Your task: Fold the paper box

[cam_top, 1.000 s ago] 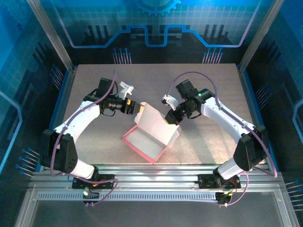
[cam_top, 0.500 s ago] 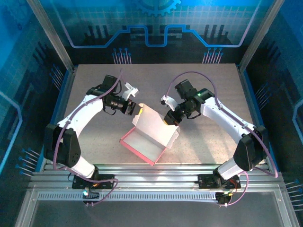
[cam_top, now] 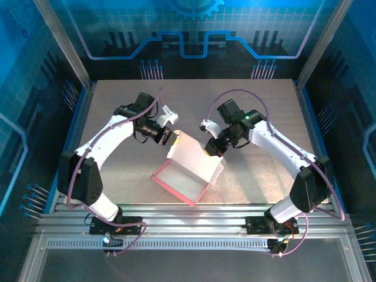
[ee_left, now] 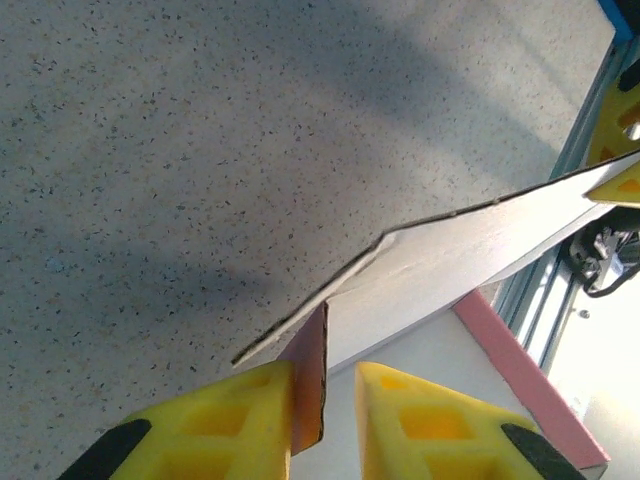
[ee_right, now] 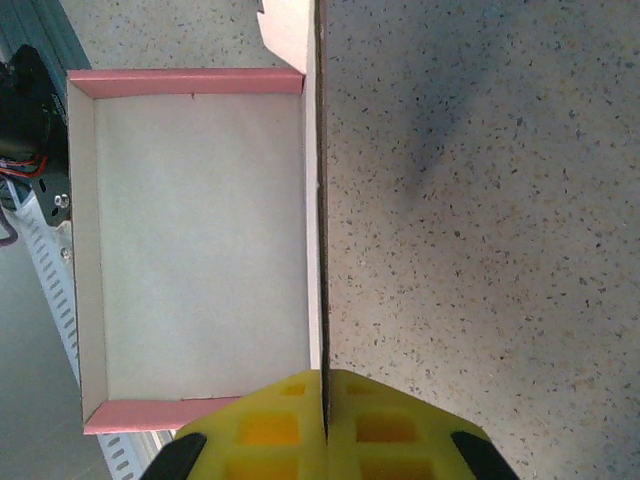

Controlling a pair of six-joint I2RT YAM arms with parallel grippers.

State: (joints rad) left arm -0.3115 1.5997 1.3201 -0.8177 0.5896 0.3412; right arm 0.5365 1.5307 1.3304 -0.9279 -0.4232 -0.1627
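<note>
Pinching hard with the right gripper (ee_right: 323, 378) on the top edge of the upright lid (cam_top: 194, 151); narrowly spread on the left gripper (ee_left: 322, 372), straddling the pink side flap (ee_left: 312, 345) at the lid's left end, touching with one pad, just short with the other. Got the paper box (cam_top: 179, 176) mid-table between both arms, long axis diagonal. Looks like closing left next, then swinging that flap inward

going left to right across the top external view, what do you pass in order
left arm's base → left gripper → paper box → right gripper → right arm's base
</note>
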